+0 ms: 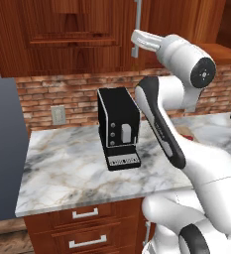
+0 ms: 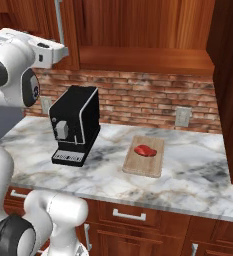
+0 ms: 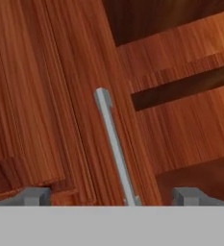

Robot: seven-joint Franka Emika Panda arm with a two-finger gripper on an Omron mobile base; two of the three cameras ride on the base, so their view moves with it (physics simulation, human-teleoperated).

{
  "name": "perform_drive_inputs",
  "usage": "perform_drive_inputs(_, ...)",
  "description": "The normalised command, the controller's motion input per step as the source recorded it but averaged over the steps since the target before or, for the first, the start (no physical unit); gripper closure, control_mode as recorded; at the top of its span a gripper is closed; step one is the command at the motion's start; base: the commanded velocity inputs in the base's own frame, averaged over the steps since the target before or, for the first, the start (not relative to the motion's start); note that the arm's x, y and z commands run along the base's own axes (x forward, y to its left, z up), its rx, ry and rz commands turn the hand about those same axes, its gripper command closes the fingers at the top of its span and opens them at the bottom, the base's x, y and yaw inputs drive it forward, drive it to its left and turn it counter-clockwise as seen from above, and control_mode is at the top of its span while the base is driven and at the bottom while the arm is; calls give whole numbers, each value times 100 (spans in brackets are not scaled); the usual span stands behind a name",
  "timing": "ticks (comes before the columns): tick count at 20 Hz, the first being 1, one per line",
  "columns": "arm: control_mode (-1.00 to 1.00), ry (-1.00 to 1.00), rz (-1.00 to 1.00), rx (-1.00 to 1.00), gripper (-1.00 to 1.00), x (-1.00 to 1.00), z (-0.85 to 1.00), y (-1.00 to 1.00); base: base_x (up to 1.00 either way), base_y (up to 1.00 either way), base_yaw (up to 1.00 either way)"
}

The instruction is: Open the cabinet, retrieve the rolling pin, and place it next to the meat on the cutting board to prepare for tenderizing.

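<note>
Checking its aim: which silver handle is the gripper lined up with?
The long vertical silver bar handle on the reddish-brown wall cabinet, between the open gripper tips; drawer handles are short, horizontal.

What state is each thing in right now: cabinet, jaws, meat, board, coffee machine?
cabinet: doors shut, bar handle untouched
gripper: jaws open, either side of the handle, holding nothing
meat: lying on the cutting board
cutting board: flat on the counter
coffee machine: upright on the counter
</note>
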Motion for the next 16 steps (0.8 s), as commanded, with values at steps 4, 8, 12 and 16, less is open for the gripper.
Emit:
perform_drive_inputs(4,-100,3,9,-5,-100,44,-15,0,0,0,0)
perform_drive_inputs(8,-100,2,5,-7,-100,51,-16,0,0,0,0)
perform_drive_inputs(12,-100,2,0,-2,-100,53,-6,0,0,0,0)
perform_drive_inputs(16,-100,0,0,-4,-100,50,-2,0,0,0,0)
